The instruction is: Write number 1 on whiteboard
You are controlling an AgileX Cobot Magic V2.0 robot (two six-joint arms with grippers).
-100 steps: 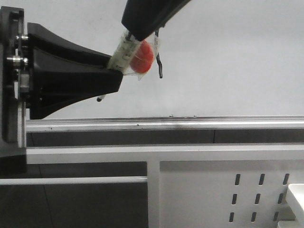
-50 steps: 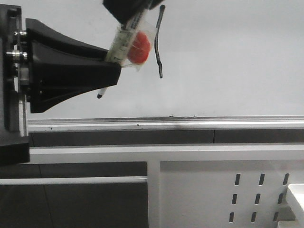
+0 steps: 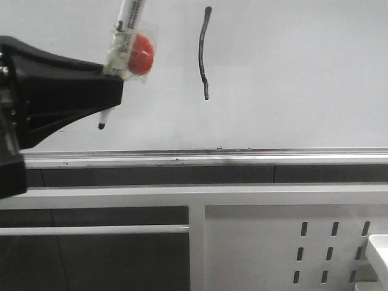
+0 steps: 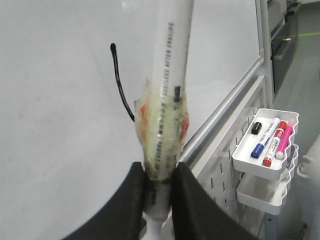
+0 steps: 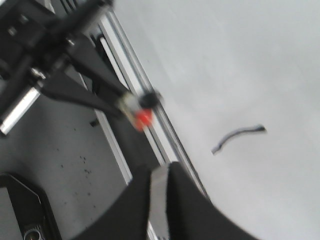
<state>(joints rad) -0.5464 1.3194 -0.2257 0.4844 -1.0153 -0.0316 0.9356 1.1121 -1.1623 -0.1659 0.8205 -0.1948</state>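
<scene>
Holding the marker pen (image 3: 125,37) by its taped midsection, the left gripper (image 3: 109,91) is seen to the left of the number 1 (image 3: 204,53) in the front view, with the pen's black tip (image 3: 102,125) pointing down below the fingers. Whether the tip touches the whiteboard (image 3: 303,73) cannot be told from this view. The stroke is recorded as a thin, slightly wavy, near-vertical black line on the upper part of the board, well above the silver ledge (image 3: 242,156).

In the left wrist view the two black fingers (image 4: 132,200) are closed on the pen's wrapped section (image 4: 162,135), beside a red blob (image 3: 140,54) under clear tape. The right gripper (image 5: 159,192) is seen in its own wrist view with the fingers close together and nothing visible between them; it is aimed toward the board from a distance, in a blurred picture.

Judgement: the digit appears written, so the task is considered essentially complete.

Risks noted:
- A stray mark could be left beside the digit if the uncapped tip were dragged across the glossy surface.
- The fresh ink could be smeared by any contact from pen or finger.
- The pen could slip in the grip, since it is held on bulky tape rather than bare barrel.
- A tray of spare markers (image 4: 265,145) hangs off the frame nearby and could be struck by a careless arm sweep.
</scene>
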